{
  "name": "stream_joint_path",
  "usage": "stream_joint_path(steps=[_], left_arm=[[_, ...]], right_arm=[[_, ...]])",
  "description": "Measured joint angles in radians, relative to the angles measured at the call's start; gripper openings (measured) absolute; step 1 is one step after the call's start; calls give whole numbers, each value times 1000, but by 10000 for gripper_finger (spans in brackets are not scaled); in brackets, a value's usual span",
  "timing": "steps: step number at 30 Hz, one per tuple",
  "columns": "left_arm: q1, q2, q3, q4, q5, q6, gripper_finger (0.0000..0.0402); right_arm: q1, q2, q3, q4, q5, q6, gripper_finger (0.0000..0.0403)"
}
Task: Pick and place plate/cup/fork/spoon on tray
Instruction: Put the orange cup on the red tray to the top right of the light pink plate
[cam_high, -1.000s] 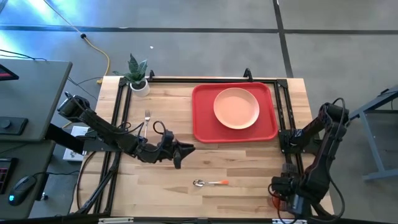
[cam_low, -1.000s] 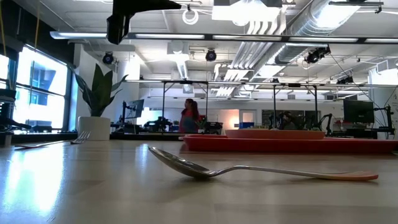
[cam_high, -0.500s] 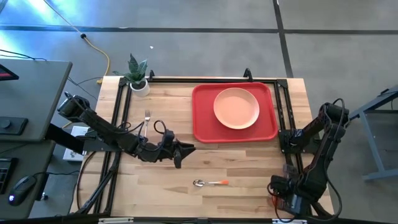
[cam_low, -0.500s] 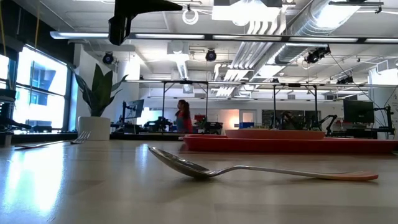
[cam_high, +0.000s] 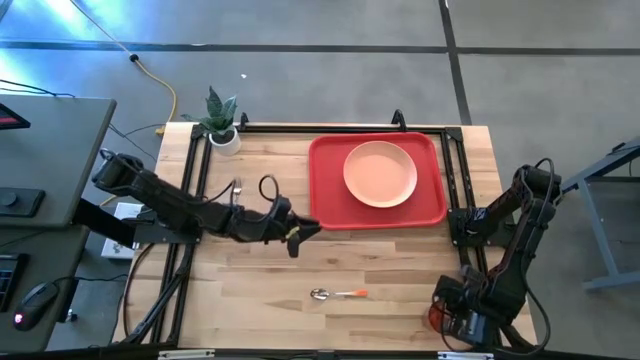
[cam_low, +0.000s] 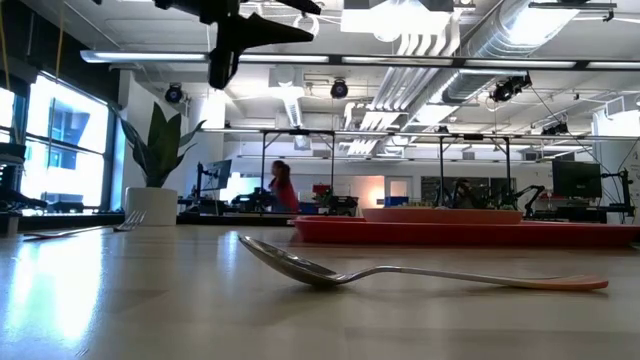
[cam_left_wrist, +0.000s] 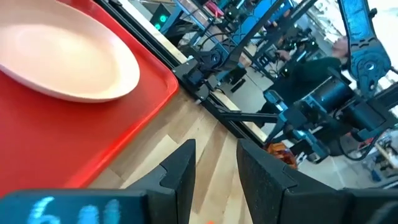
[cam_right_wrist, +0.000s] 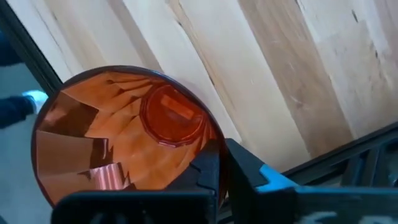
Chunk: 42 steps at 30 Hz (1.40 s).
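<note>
Two changes: the right tool (cam_right_wrist: 221, 168) has just clamped on the cup's (cam_right_wrist: 124, 143) rim, while the left tool (cam_high: 300, 232), fingers apart, swung toward the tray (cam_high: 325, 200); the cup goes next.

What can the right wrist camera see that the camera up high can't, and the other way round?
Right wrist only: the inside of the cup, with the right gripper pinching its rim. High only: the plate on the tray, the spoon, the fork and the left gripper beside the tray. Both: the wooden table, and the cup, only a red speck from above.
</note>
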Motion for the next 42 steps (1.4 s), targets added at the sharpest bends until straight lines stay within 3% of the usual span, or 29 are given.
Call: stream_joint_path(steps=[7, 13, 18, 26, 30, 36, 42], left_arm=[[88, -5, 0, 15, 40, 133, 114], [239, -36, 0, 15, 232, 268, 132], [427, -54, 0, 15, 484, 330, 138], [671, -55, 0, 5, 731, 408, 136], [750, -55, 0, -15, 797, 446, 136], [837, -55, 0, -37, 802, 469, 136], [872, -55, 0, -37, 781, 467, 136]], right_arm=[[-55, 0, 0, 36, 24, 213, 2], [-255, -22, 45, 37, 37, 88, 1], [-507, -79, 125, -70, 116, -158, 1], [-992, -214, 182, -280, 266, -448, 0], [-1252, -267, 182, -278, 295, -582, 0], [-1590, -268, 182, -261, 403, -754, 0], [-1872, -185, 182, -189, 362, -980, 0]])
